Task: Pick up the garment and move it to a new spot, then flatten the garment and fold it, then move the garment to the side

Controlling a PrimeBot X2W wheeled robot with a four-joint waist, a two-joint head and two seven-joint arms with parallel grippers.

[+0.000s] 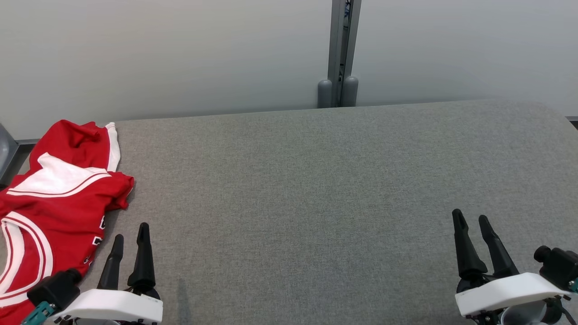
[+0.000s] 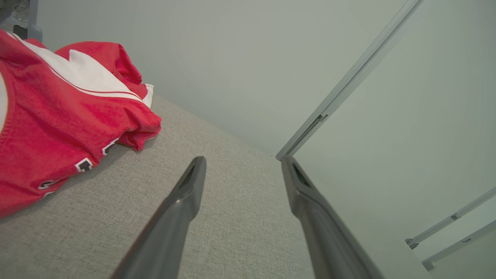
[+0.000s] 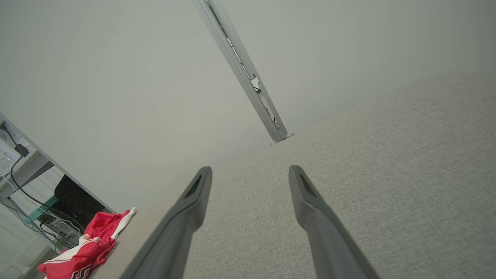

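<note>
Grey fabric surface spans the view. Red garment (white trim, crumpled) lies at its left edge. Left gripper just beside it, right gripper well apart at near right, both spread and empty.

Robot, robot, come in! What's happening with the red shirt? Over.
Left gripper open, empty, beside red jersey. Right gripper open, empty. Jersey crumpled at left end of grey table, untouched. Nothing between.

Garment: red, white bands with thin red stripes, black letters outlined white. Surface: grey, fine woven fleck. Wall: pale grey. Post: mid grey. Left gripper, right gripper: black fingers, white shells.
</note>
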